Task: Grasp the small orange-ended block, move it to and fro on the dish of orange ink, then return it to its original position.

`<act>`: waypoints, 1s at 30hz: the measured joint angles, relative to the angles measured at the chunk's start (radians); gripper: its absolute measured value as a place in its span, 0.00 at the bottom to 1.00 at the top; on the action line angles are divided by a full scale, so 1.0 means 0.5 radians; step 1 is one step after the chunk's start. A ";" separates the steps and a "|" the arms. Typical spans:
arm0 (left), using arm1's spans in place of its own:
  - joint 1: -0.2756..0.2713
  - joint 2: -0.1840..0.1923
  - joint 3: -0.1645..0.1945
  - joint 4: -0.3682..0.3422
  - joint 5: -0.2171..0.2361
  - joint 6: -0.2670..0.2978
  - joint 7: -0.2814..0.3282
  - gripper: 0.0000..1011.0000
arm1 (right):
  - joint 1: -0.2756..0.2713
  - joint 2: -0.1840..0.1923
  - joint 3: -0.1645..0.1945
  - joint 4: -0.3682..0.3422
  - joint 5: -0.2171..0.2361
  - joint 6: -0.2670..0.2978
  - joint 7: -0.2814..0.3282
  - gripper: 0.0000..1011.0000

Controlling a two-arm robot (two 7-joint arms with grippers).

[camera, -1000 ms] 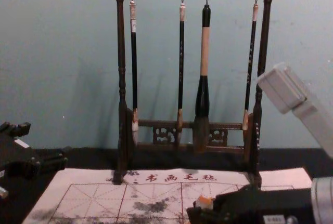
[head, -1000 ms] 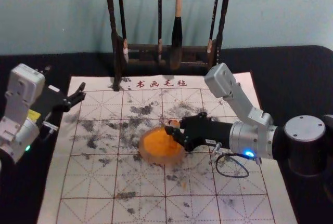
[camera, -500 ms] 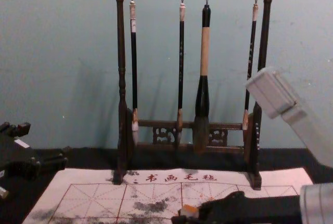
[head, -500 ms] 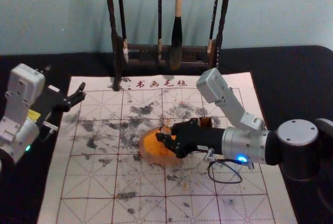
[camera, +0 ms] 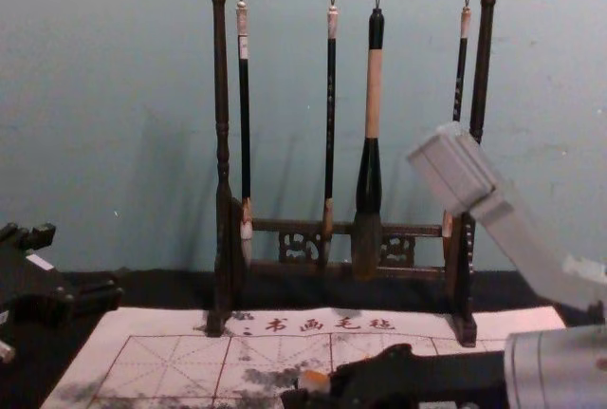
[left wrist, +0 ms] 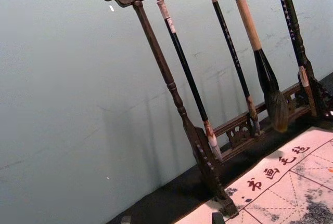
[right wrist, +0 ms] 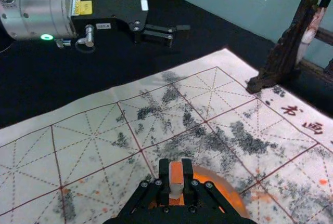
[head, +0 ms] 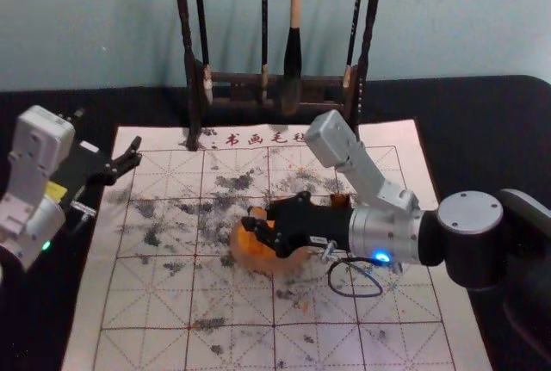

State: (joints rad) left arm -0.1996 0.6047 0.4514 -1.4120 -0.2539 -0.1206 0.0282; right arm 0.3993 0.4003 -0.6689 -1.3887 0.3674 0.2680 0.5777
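Note:
My right gripper [head: 257,222] holds the small block [head: 257,213] over the left part of the round orange ink dish [head: 250,256]. In the right wrist view, the gripper [right wrist: 176,171] is shut on the block [right wrist: 176,178], whose orange end shows above a pale part; the dish [right wrist: 235,199] lies beneath, partly hidden by the fingers. Whether block and ink touch cannot be told. The block's orange top [camera: 314,380] also shows low in the chest view. My left gripper [head: 134,153] stays parked open at the mat's left edge; its tips [left wrist: 172,219] show apart in the left wrist view.
The gridded mat [head: 146,302] with ink smudges lies under the dish. Behind it stands a dark wooden rack [camera: 224,143] with hanging brushes [camera: 370,172]. A small orange-brown object [head: 341,201] sits just behind my right gripper.
My right gripper has moved left across the dish with the block in it, and more of the orange-brown object behind it has come into view. The left arm stays still.

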 joint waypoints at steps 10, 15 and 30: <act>0.000 0.000 0.000 0.000 0.000 0.000 0.000 0.99 | 0.079 -0.064 -0.006 0.119 -0.040 -0.045 -0.009 0.10; 0.000 0.000 0.000 0.000 0.000 0.000 0.000 0.99 | 0.100 -0.074 -0.005 0.153 -0.064 -0.057 -0.017 0.10; 0.000 0.000 0.000 0.000 0.000 0.000 0.000 0.99 | 0.082 -0.052 0.054 0.150 -0.094 -0.049 -0.051 0.10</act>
State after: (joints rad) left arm -0.1996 0.6047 0.4514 -1.4119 -0.2539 -0.1205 0.0283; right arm 0.4405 0.3744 -0.6419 -1.3136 0.3205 0.2433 0.5524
